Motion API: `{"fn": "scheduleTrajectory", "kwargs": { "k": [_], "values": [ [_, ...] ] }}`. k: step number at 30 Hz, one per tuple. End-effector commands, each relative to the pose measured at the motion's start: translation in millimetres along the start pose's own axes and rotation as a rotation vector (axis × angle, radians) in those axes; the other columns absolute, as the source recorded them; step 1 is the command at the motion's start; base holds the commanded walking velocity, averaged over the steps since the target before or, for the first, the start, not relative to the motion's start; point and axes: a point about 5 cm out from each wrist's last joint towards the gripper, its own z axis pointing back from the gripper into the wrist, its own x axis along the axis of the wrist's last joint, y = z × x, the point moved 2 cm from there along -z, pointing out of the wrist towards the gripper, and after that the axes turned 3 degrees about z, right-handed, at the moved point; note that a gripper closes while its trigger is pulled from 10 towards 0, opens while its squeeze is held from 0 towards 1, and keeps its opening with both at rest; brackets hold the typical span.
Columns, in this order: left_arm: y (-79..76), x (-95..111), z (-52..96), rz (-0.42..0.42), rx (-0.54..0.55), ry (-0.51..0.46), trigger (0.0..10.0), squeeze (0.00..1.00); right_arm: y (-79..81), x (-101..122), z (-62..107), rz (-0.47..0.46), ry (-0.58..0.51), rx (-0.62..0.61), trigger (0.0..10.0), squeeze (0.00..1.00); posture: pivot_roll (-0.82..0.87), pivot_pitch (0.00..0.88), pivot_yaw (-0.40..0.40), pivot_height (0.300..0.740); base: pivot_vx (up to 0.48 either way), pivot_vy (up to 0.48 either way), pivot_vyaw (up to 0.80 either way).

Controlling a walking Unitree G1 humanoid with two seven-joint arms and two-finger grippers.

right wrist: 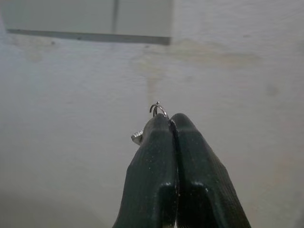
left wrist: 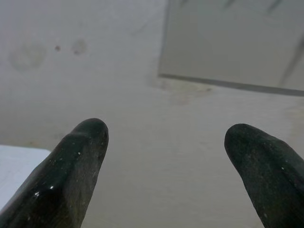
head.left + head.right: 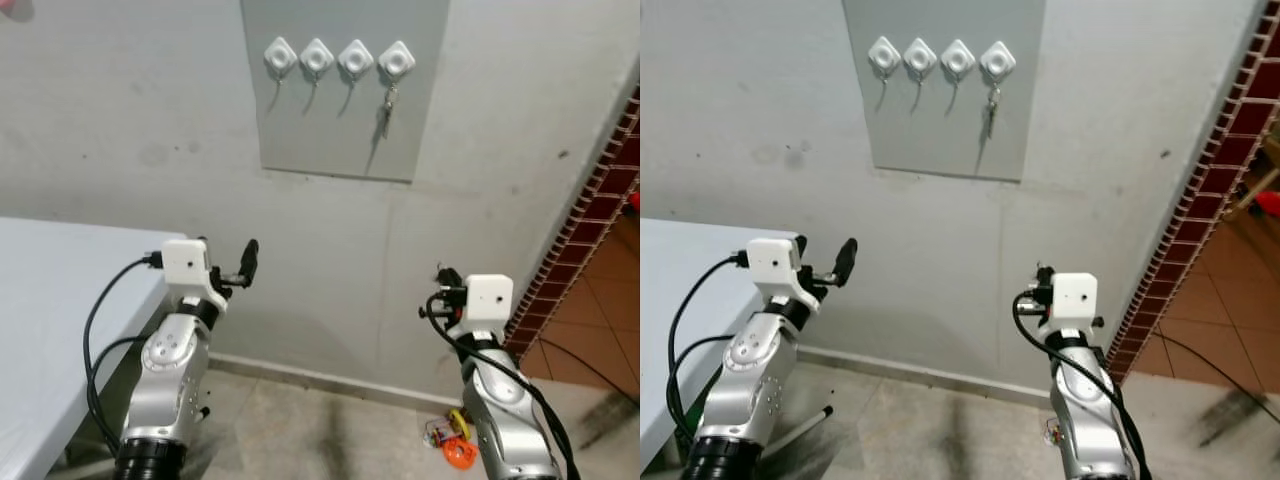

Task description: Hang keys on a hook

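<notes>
Small silver keys (image 1: pixel 155 110) on a wire ring poke from the right gripper (image 1: pixel 170 121), its fingers pinched tight. The left gripper (image 2: pixel 164 137) gapes wide below the grey hook board (image 3: pixel 342 110), where another key (image 3: pixel 388 105) hangs.

Both eye views look forward and slightly down from head height at a grey wall (image 3: pixel 120 120), sharing the hook panel (image 3: pixel 340 150), the white bench (image 3: pixel 50 300) edge and both arms. The left wrist view looks along its spread fingers (image 2: pixel 76 166) toward that wall and panel corner. The right wrist view faces the same wall, nearer the panel's lower edge.
</notes>
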Motion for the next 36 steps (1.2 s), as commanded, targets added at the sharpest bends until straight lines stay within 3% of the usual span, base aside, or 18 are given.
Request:
{"fn": "scheduleTrajectory", "kwargs": {
  "k": [1,15,26,36],
  "values": [
    [0.0,5.0,-2.9,-0.005,0.000,-0.008,10.0,0.00,1.0,7.1,-2.7,-0.002,-0.023,0.004,10.0,0.00,0.03,0.000,0.006,0.740,0.304,0.000,0.00],
    [-1.8,5.6,-2.9,-0.025,0.014,-0.009,10.0,0.00,4.2,7.6,-3.1,-0.006,-0.023,0.019,10.0,0.00,0.03,0.000,0.007,0.740,0.022,0.000,0.00],
    [-2.6,-0.1,-3.9,0.008,0.017,0.031,10.0,0.00,5.2,8.2,-3.4,-0.006,-0.027,0.027,10.0,0.00,0.03,0.000,0.004,0.740,0.000,0.000,0.00],
    [-3.1,-0.3,-3.5,0.013,0.011,0.036,10.0,0.00,7.8,8.0,-2.5,-0.012,-0.027,0.032,10.0,0.00,0.03,0.000,0.007,0.740,0.000,0.245,0.00]
  ]
}}
